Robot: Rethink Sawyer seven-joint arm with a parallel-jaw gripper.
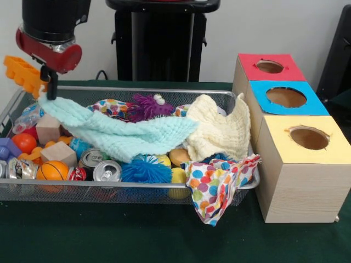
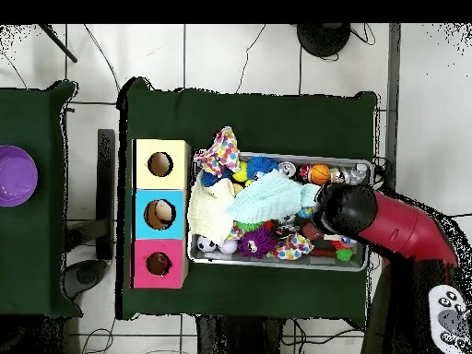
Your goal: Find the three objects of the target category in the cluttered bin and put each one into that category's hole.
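The wire mesh bin (image 1: 137,89) is full of mixed clutter. My gripper (image 1: 50,92) hangs over its left end, shut on a corner of a mint green cloth (image 1: 126,134) and holding that corner up; the rest drapes across the pile. In the overhead view the arm's head (image 2: 346,210) hides the gripper, and the mint cloth (image 2: 272,198) lies mid-bin (image 2: 323,266). The red-surrounded hole (image 1: 269,67) is on the farthest wooden box, right of the bin; it also shows in the overhead view (image 2: 159,264). A cream cloth (image 1: 222,129) and a polka-dot cloth (image 1: 216,186) lie at the bin's right end.
Boxes with a blue-surrounded hole (image 1: 286,97) and a yellow-surrounded hole (image 1: 309,137) stand beside the red one. The bin holds drink cans (image 1: 107,171), a small basketball (image 1: 52,171), wooden cubes (image 1: 57,152), a purple fuzzy toy (image 1: 148,107) and an orange plastic piece (image 1: 22,74).
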